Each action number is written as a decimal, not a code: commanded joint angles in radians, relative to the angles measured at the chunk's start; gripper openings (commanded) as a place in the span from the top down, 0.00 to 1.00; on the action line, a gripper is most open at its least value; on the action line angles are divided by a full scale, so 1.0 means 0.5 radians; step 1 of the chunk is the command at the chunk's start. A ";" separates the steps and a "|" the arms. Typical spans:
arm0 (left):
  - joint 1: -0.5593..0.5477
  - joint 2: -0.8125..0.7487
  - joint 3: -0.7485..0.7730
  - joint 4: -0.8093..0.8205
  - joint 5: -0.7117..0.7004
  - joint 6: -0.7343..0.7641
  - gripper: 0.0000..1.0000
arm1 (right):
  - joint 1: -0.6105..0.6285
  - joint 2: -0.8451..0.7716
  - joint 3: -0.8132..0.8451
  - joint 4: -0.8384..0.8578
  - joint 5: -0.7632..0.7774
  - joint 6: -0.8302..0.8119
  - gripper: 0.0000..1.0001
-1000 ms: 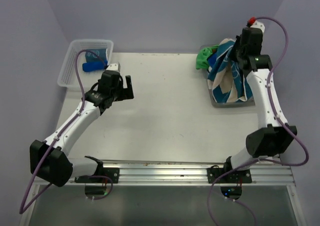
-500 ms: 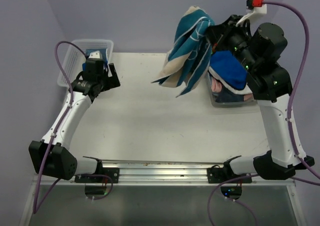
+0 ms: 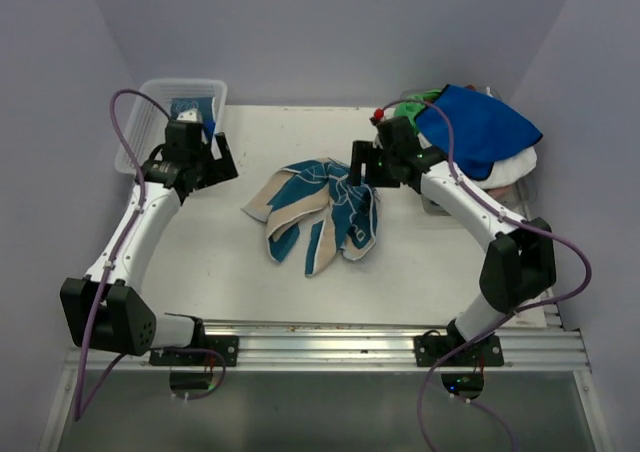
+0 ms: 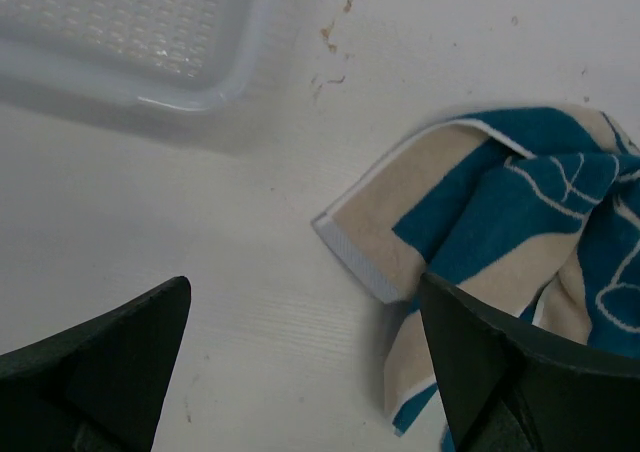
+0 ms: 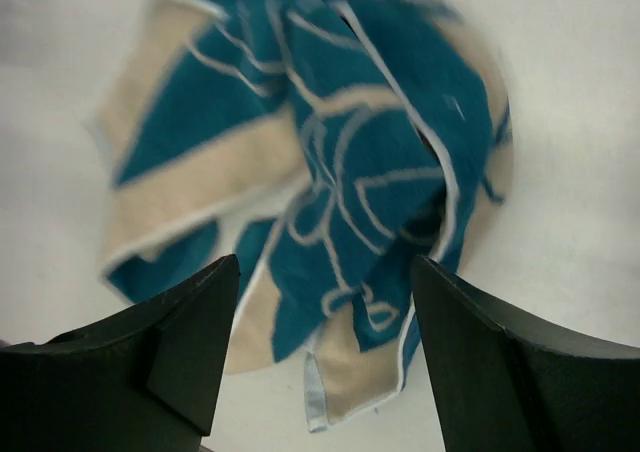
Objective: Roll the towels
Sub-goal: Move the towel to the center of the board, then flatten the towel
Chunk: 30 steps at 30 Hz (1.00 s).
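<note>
Down comes the teal and beige towel (image 3: 315,212): half a second ago it was swinging in the air from the right gripper (image 3: 360,172), and now it lies crumpled on the middle of the table (image 3: 420,262). The right arm has dropped low with it. I see that gripper hanging over the towel's right side, jaws spread wide with nothing pinched between them. Its wrist camera looks straight down on the folds (image 5: 330,172).

Across from it, the left gripper (image 3: 215,155) is open wide too and empty, hovering over bare table toward the far left corner. A beige corner of the towel (image 4: 500,202) lies just beside one of its fingers. The clear plastic mesh basket (image 3: 140,137) sits at that far left corner.

At the far right corner, the royal blue towel (image 3: 478,127) is draped on top of a heap. A white towel (image 3: 515,167) shows beneath it and a green towel (image 3: 405,107) peeks out behind.
</note>
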 commanded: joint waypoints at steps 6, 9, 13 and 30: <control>-0.455 0.010 -0.533 0.241 0.288 -0.137 0.00 | 0.033 -0.307 -0.537 0.039 0.125 0.057 0.25; -0.606 0.077 -0.662 0.305 0.291 -0.245 0.00 | 0.112 -0.332 -0.731 0.073 0.131 0.112 0.25; -0.640 0.099 -0.785 0.421 0.285 -0.303 0.00 | 0.153 -0.344 -0.936 0.128 0.158 0.226 0.23; -0.637 0.495 -0.669 0.652 0.141 -0.224 1.00 | 0.165 -0.047 -1.143 0.506 0.039 0.551 0.87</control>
